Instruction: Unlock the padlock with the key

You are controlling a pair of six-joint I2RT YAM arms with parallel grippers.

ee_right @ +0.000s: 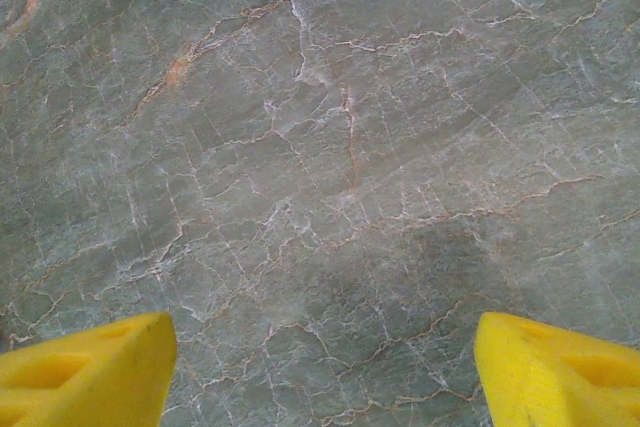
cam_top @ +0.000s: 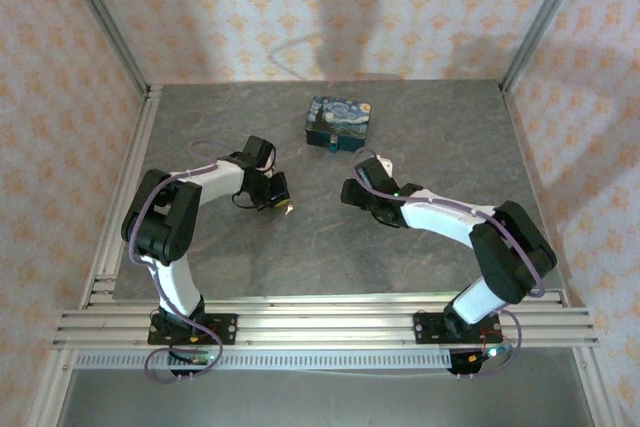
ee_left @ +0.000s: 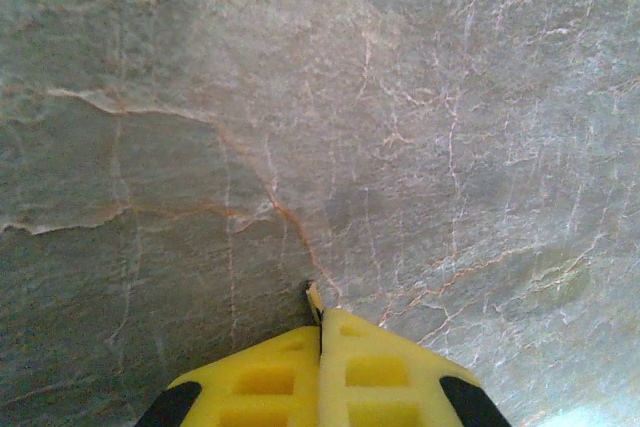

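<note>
- Left gripper: how do its yellow fingers stand?
- Pressed together, tips pointing down close to the grey marbled table. A tiny pale sliver pokes out from between the tips. It is the key.
- And the right gripper?
- Spread wide, with one yellow finger at each lower corner of its wrist view and bare table between them.
- Where is the padlock?
- It is the small teal thing on the near side of the starry-night box at the far middle of the table, beyond both grippers and apart from them.
- And the key?
- It is at the left gripper's fingertips. It is not inserted.
</note>
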